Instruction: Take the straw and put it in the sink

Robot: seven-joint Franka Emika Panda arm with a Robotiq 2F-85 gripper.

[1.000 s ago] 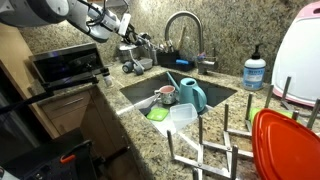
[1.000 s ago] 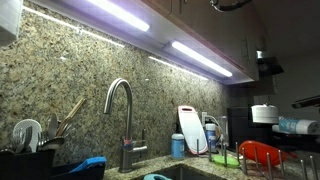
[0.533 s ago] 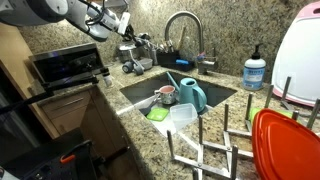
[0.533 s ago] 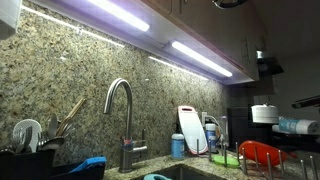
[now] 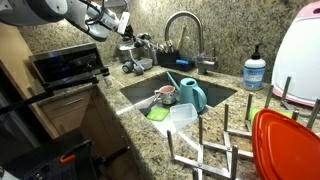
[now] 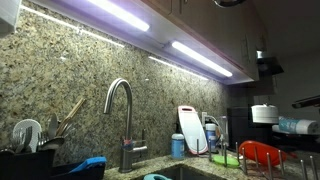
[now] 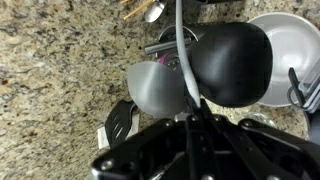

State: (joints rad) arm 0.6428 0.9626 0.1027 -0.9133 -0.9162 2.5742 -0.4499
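Straw (image 7: pixel 181 50) pinched in tightly closed gripper (image 7: pixel 196 122), leading off to 12 o'clock beside black bowl (image 7: pixel 235 60). Risk: thin tube slipping or snagging there when lifted toward sink (image 5: pixel 140 95).

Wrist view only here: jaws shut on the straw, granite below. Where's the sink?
Observer: In an exterior view the sink lies to the picture's right of the gripper and nearer the camera.
Operator: Basin free?
Observer: No. A teal jug stands in it, with a clear container and a green item near the front edge.
Operator: Anything tall nearby?
Observer: The faucet arches over the back rim.
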